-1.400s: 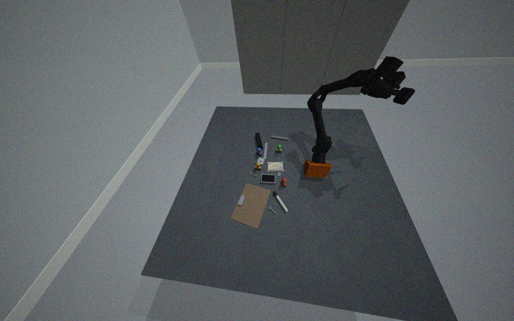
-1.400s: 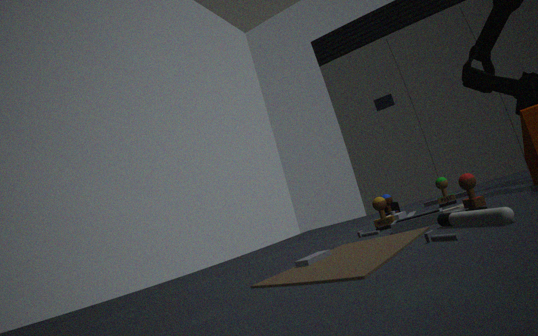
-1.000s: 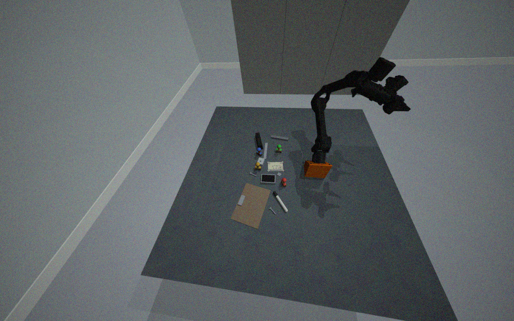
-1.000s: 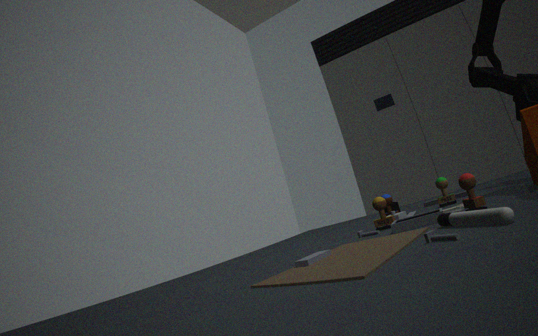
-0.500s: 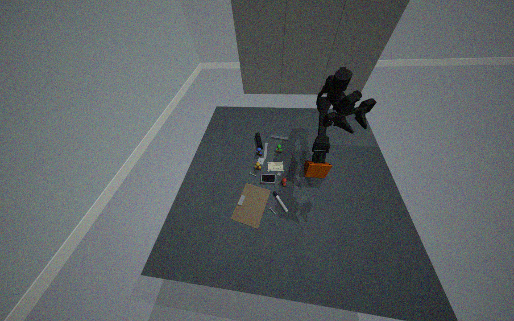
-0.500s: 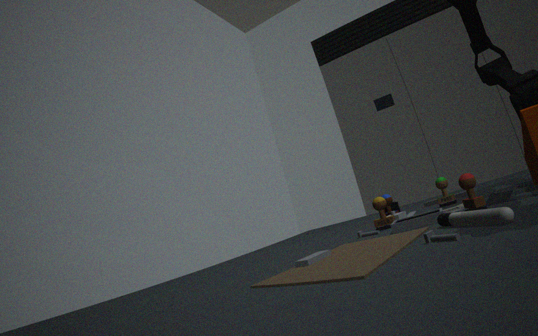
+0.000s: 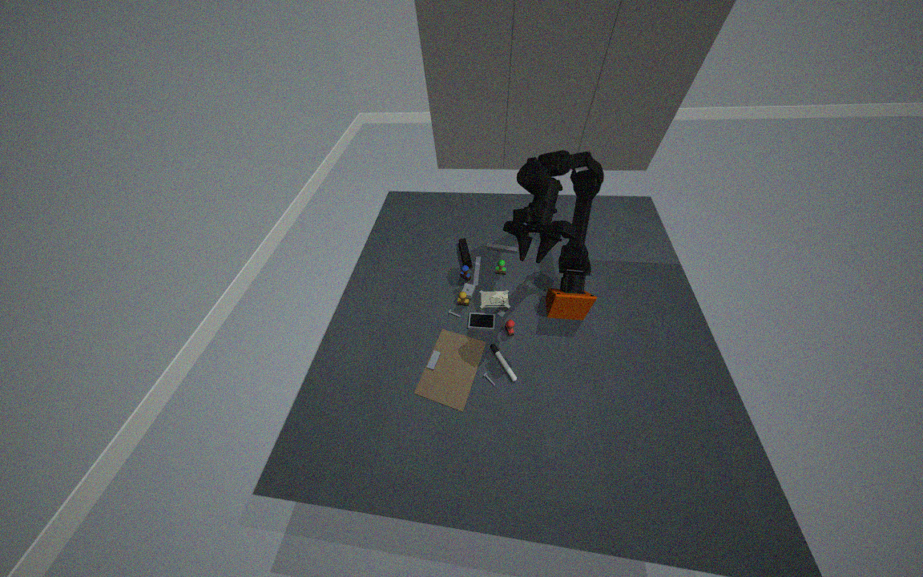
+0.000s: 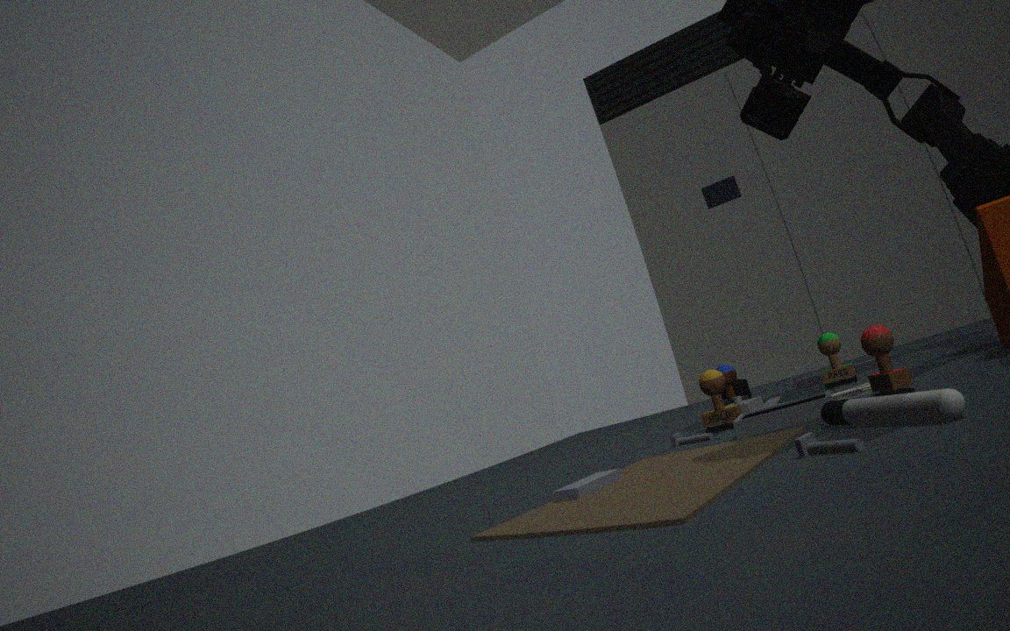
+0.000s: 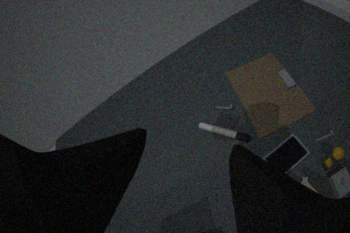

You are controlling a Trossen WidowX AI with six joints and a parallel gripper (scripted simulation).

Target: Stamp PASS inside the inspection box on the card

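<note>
The PASS stamp (image 7: pixel 501 268) (image 8: pixel 829 343), with a green-topped knob, stands upright on the dark bench behind the card. The cream card (image 7: pixel 495 299) lies flat with dark markings; the right finger hides most of it in the wrist view. The ink pad (image 7: pixel 481 320) (image 9: pixel 290 152) is a black rectangle with a pale rim, in front of the card. My gripper (image 7: pixel 530 259) (image 9: pixel 189 145) is partly open with nothing between its fingers. It hangs high above the bench, fingers pointing down, and appears right of the PASS stamp in the top view. Any print in the box is too small to tell.
A red stamp (image 7: pixel 509 328) (image 8: pixel 878 342), a yellow stamp (image 7: pixel 462 299) (image 9: pixel 338 153) and a blue stamp (image 7: pixel 465 272) stand around the card and pad. A brown board (image 7: pixel 457 373) (image 9: pixel 270 87), a white marker (image 7: pixel 504 364) (image 9: pixel 219 130) and an orange block (image 7: pixel 570 306) are also there.
</note>
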